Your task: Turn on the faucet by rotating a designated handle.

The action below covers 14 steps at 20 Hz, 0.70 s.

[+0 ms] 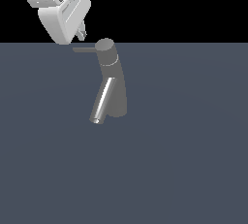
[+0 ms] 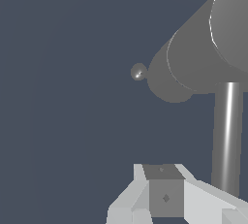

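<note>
The dark grey faucet stands in the middle of the exterior view, its round cap on top and its shiny slanted spout pointing down toward the front. The thin grey handle sticks out of the cap toward the exterior view's left. My white gripper hangs just above the handle's outer end, not touching it, fingers together and holding nothing. In the wrist view the faucet looms large. The handle runs from the cap down beside the gripper.
The faucet stands on a flat dark blue-grey surface that reaches to the sides and bottom of the view. A black background lies above it. The small round spout tip shows beside the column in the wrist view.
</note>
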{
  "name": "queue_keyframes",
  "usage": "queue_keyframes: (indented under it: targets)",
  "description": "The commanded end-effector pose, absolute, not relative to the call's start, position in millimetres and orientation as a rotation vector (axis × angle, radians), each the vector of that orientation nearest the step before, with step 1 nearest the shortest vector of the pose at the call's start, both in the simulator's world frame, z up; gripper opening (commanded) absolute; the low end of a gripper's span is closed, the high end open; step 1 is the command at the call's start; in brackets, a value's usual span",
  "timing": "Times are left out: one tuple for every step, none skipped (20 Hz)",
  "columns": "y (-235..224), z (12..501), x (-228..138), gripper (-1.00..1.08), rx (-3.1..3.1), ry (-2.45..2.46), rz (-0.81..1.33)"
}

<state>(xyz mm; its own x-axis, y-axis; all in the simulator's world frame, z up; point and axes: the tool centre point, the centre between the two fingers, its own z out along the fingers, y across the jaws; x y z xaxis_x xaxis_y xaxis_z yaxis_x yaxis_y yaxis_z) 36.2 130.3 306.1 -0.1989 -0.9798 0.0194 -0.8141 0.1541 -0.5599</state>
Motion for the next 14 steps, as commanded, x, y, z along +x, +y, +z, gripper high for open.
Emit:
queue_keyframes:
  targets:
    - [127.0, 297.4, 39.4, -1.0, -1.68, 2.115, -0.649]
    - [125.9, 295.4, 40.2, -1.0, -1.672, 2.121, -0.648]
    - [125.0, 294.0, 40.7, -1.0, -1.666, 2.125, -0.648]
    - [124.5, 293.2, 41.0, -1.0, -1.663, 2.127, -0.647]
    - [124.3, 292.9, 41.1, -1.0, -1.662, 2.128, -0.647]
    - [124.3, 292.9, 41.1, -1.0, -1.662, 2.128, -0.647]
    - [124.3, 292.9, 41.1, -1.0, -1.662, 2.128, -0.647]
    - [124.3, 292.9, 41.1, -1.0, -1.662, 2.128, -0.647]
    - [124.2, 293.1, 40.9, -1.0, -1.663, 2.127, -0.647]
    - [125.3, 291.0, 37.9, -1.0, -1.663, 2.127, -0.647]
    - [126.4, 288.8, 34.9, -1.0, -1.663, 2.127, -0.647]
    - [127.5, 286.6, 31.9, -1.0, -1.663, 2.127, -0.647]
    - [128.6, 284.4, 28.8, -1.0, -1.663, 2.127, -0.647]
    - [129.7, 282.2, 25.7, -1.0, -1.663, 2.127, -0.647]
